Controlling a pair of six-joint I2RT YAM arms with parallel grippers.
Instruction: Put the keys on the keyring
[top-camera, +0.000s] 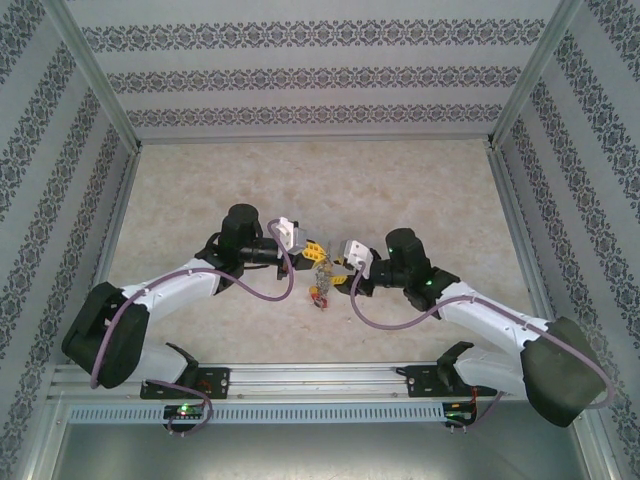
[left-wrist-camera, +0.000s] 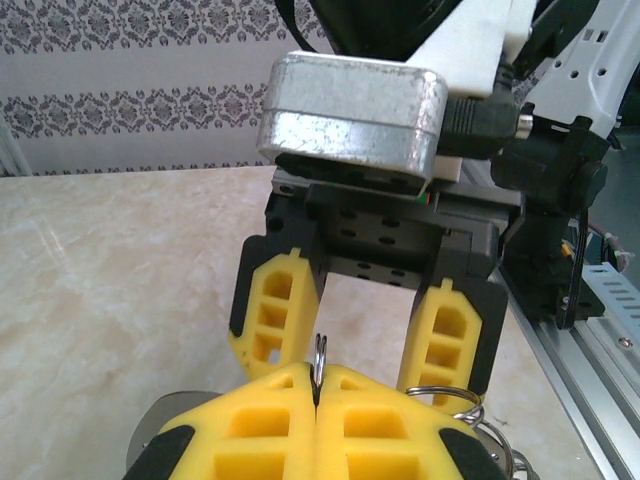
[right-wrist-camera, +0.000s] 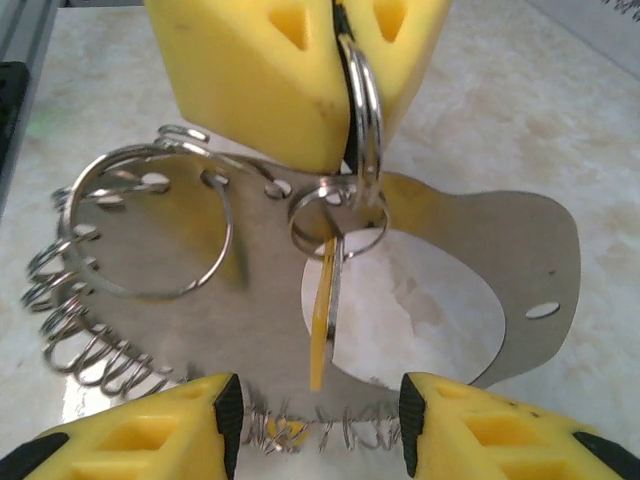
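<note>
Yellow left gripper (left-wrist-camera: 316, 392) pinching what seems the keyring (right-wrist-camera: 368, 110), right gripper (right-wrist-camera: 318, 412) parted

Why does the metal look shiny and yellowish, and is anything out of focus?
Top external: even, soft light, no harsh shadows. Left wrist: glare on the silver box. Right wrist: the metal plate mirrors yellow; the right fingers up close look soft.

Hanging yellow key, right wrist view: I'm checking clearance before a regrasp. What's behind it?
A flat metal plate with a wide cutout, through which the marble table shows. The narrow strip of plate and table directly behind the key is covered.
</note>
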